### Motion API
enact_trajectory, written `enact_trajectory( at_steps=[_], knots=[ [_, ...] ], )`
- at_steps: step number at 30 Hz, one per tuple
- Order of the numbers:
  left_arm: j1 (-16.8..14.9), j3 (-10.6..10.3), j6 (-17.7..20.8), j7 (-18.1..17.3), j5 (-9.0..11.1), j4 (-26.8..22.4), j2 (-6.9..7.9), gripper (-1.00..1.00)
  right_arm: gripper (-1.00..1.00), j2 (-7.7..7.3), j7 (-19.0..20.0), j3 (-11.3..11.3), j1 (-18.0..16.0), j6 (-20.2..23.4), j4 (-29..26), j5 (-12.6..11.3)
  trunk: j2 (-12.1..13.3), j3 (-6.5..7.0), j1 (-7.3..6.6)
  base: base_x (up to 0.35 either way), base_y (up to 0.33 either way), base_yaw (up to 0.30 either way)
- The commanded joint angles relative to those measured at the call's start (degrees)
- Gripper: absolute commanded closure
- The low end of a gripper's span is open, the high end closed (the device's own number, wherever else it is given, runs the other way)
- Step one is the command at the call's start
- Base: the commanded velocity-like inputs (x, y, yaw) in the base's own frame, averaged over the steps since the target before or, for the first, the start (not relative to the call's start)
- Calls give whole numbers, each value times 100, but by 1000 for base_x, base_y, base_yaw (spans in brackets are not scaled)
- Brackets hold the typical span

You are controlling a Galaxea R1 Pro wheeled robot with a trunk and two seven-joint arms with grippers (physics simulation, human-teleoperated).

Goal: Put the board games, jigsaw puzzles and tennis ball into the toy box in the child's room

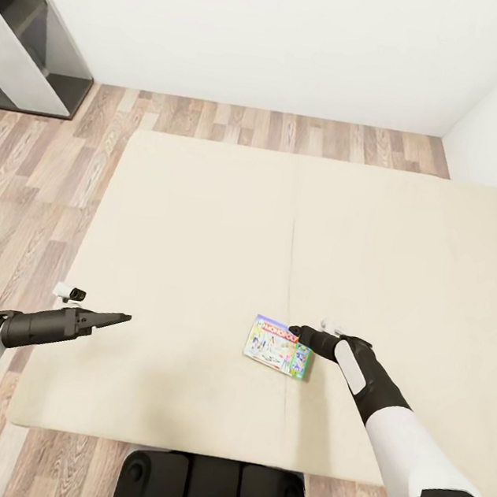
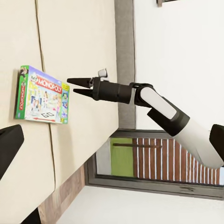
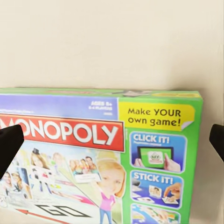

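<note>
A green-edged board game [image 1: 277, 347], a flat "MONOPOLY" box, lies flat on the bed [image 1: 203, 234] near its front edge, across the middle seam. My right gripper [image 1: 294, 333] hovers at the box's far right corner, just above it. In the right wrist view the box [image 3: 107, 154] lies between the widely spread fingers [image 3: 9, 144], untouched. The left wrist view has the right gripper [image 2: 72, 86] pointing at the box [image 2: 42, 95] from beside it. My left gripper [image 1: 123, 317] is open and empty over the bed's left part, well away from the box.
Wood floor [image 1: 41, 194] surrounds the bed on the left and far side. A dark grey shelf unit [image 1: 31, 49] stands against the white wall at the far left. My dark base [image 1: 212, 490] is at the bed's near edge.
</note>
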Motion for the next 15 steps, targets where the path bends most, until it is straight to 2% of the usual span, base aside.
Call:
enact_trajectory(
  at_steps=[1,15],
  knots=[
    [-2,-1,61,-23,-4,-1,1,-100,-100,5,8,18,-2,20,-5,6,-9,-16,3,0,0,0],
    [-2,7,61,-23,-4,-1,1,-100,-100,28,18,1,-5,5,-6,6,-9,-148,3,0,0,0]
  ],
)
